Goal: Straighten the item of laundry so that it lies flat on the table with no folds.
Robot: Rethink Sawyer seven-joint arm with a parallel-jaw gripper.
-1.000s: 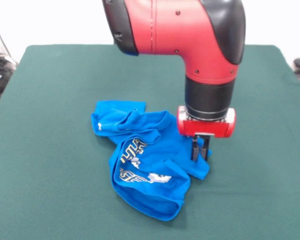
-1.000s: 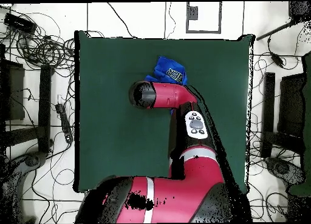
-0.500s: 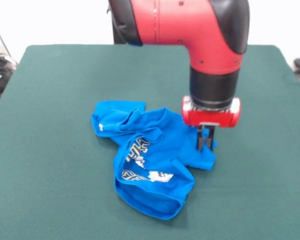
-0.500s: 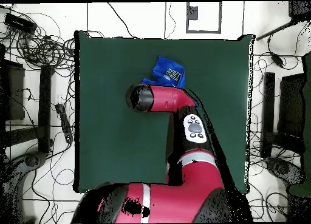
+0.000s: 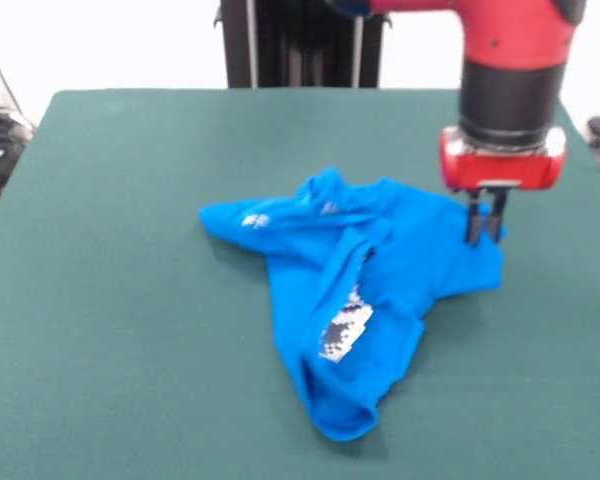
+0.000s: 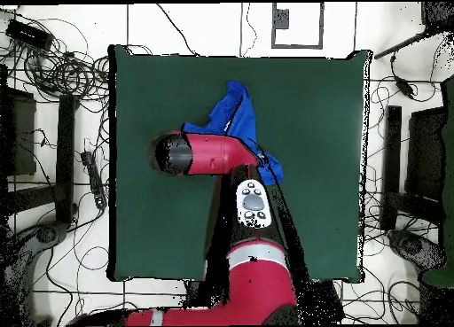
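Blue T-shirt (image 5: 365,285), crumpled and folded, white print partly showing, lying mid-worktop (image 5: 110,300) on green cloth; gripper (image 5: 485,232) at its 3 o'clock corner, clamped together on the fabric.

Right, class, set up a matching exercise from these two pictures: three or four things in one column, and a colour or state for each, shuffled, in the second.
Things:
1. T-shirt
2. table
3. pincer
4. white print

States:
A. dark green, flat
B. shut on a corner of cloth
C. bright blue, crumpled
D. partly hidden in a fold

Pairs: 1-C, 2-A, 3-B, 4-D
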